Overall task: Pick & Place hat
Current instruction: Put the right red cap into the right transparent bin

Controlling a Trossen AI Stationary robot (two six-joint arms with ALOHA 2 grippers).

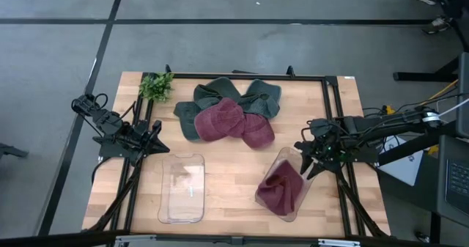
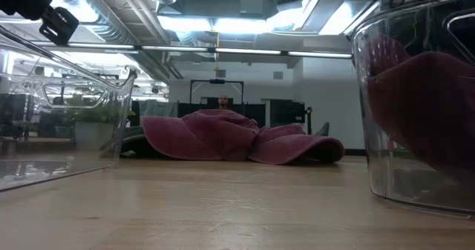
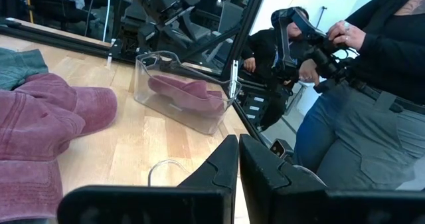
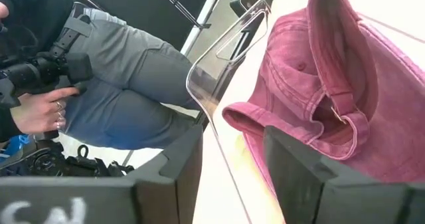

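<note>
Right claw point(image 1: 305, 165) at 4 o'clock on the table point(image 1: 234, 212), open, fingers apart, holding nothing. Tips right beside the rim of a see-through box point(image 1: 287, 156). Red hat point(image 1: 282, 190) lying bunched up inside that box, free of the fingers. Left claw point(image 1: 163, 146) at 9 o'clock, shut tight, waiting by the table edge, well apart from the hats.

Seen whole only from above: pile of hats point(image 1: 231, 115) at 12 o'clock, red ones on top of dark green ones. Small plant point(image 1: 155, 86) at 11 o'clock. Second box point(image 1: 182, 196) at 7 o'clock.

Seen only from the right wrist: strap and seams of the hat up close, with the box rim showing in the gap between the two dark fingers point(image 4: 166, 174). Behind, a person point(image 4: 126, 71) in grey trousers, one hand point(image 4: 40, 111) on a dark handle.

Seen only from the left wrist: both fingers point(image 3: 222, 167) pressed together. Far across the table, the box with the hat inside. Past the edge, the person gripping a dark control arm with both hands.

From table height: pale wood planks, smooth and flat. Both boxes huge at the sides, hat pile in the middle. Big room behind, with bright strip lights point(image 2: 223, 24) and pipes on the ceiling.
</note>
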